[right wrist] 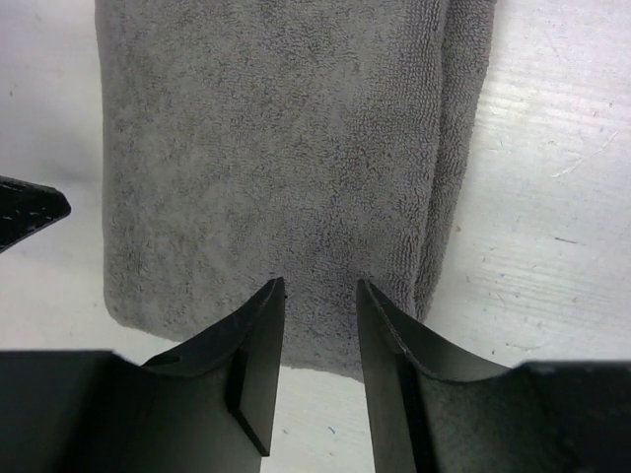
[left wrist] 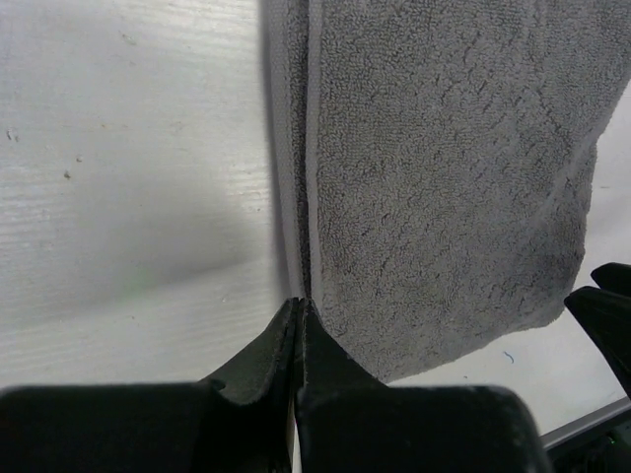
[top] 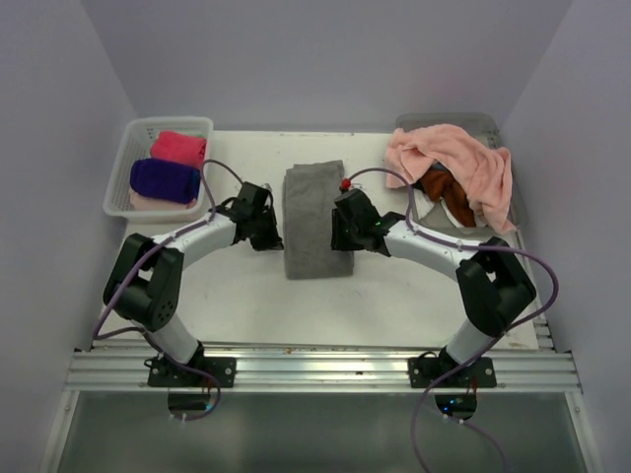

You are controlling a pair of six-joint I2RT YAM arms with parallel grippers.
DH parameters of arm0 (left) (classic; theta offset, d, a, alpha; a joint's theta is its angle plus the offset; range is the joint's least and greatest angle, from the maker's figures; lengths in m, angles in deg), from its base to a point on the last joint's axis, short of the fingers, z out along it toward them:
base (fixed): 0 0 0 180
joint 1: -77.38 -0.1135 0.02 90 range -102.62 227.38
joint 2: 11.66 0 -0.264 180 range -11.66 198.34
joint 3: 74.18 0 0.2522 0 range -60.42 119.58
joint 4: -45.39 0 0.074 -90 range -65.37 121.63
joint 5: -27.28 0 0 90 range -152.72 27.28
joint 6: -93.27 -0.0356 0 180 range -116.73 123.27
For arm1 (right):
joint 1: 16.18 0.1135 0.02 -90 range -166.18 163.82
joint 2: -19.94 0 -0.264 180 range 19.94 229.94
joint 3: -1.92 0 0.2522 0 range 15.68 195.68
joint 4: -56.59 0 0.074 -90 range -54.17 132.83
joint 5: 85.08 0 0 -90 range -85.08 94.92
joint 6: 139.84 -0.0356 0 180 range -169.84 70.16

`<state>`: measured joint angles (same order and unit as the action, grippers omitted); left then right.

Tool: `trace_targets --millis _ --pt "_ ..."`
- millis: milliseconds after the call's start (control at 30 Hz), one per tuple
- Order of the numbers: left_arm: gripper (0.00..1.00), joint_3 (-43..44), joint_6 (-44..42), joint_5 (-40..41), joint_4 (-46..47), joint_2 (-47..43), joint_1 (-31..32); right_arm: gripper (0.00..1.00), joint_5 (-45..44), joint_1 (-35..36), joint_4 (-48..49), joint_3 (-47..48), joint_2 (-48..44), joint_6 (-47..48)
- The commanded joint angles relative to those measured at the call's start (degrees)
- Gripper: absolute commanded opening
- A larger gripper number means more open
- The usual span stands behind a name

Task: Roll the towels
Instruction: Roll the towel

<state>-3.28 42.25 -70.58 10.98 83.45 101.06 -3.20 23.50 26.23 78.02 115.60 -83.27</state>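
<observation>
Grey towel (top: 317,219) flat on table (top: 246,296); left claw (left wrist: 299,308) clenched at its edge, right claw (right wrist: 320,289) parted over near end.

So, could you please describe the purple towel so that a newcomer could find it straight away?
Start at the far left corner of the table, where a white basket stands. Rolled towels lie in it. The purple towel is the dark violet one, on the near side of the hot pink roll.

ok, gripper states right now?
Left gripper: shut at the grey towel edge; pinch unclear.
Right gripper: open over the towel, holding nothing.
</observation>
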Motion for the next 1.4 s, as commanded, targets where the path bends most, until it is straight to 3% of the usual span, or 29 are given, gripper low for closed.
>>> trace_targets --millis 0,67,200,233,333,533,733,800,833,867,933,967,1133,1367 --pt "0.0 -0.63 0.04 -2.6 2.72 -3.52 0.14 0.4 -1.9 -0.13 -1.68 1.04 -2.4 -0.23" --pt "0.04 -2.38 0.13 -3.57 2.54 -5.11 0.49 0.41 -1.64 -0.04 -2.21 -0.64 -4.59 -0.49" --pt "0.47 -6.77 1.62 -6.55 4.55 -6.78 3.03 0.5 2.56 -0.04 -2.91 -7.23 -7.67 -3.82" --pt "0.52 -9.05 2.58 -7.43 5.34 -7.3 4.43 0.53 3.71 -0.04 -2.56 -8.2 -8.2 -4.62" --pt "0.57 -12.57 4.34 -7.61 7.89 -7.31 6.28 0.61 6.79 -0.13 -0.11 -11.71 -9.43 -7.96" --pt "0.38 -15.04 5.14 -6.12 11.32 -5.21 6.29 0.61 7.77 -0.04 2.1 -13.48 -7.68 -8.23" --pt "0.4 -14.69 4.88 -5.77 13.08 -1.87 6.29 0.55 6.89 -0.04 4.56 -12.34 -3.82 -7.62" --pt "0.38 -14.43 4.96 -5.77 13.17 -1.42 6.38 0.49 5.49 -0.13 4.21 -11.55 -2.85 -7.09" --pt "0.34 -14.43 4.88 -5.68 13.09 -1.16 6.29 0.47 4.96 -0.13 4.03 -11.29 -1.97 -7.0" --pt "0.18 -14.52 4.96 -5.68 12.82 -1.24 6.29 0.42 4.69 -0.22 4.38 -11.28 -1.62 -7.0" --pt "0.02 -14.08 5.05 -4.89 11.86 -1.59 6.38 0.35 4.69 -0.39 4.12 -11.11 -1.0 -7.0" --pt "0.0 -13.73 4.96 -4.45 11.07 -1.77 6.29 0.25 4.61 -0.31 4.03 -11.02 -1.0 -7.09" --pt "0.0 -11.62 5.31 -2.43 5.98 -6.68 6.29 0.01 2.77 -0.31 1.93 -11.28 -3.81 -6.47" --pt "0.0 -5.12 5.67 -1.28 -2.46 -8.28 6.11 0.0 0.13 -0.31 -2.03 -10.15 -9.78 -5.86"
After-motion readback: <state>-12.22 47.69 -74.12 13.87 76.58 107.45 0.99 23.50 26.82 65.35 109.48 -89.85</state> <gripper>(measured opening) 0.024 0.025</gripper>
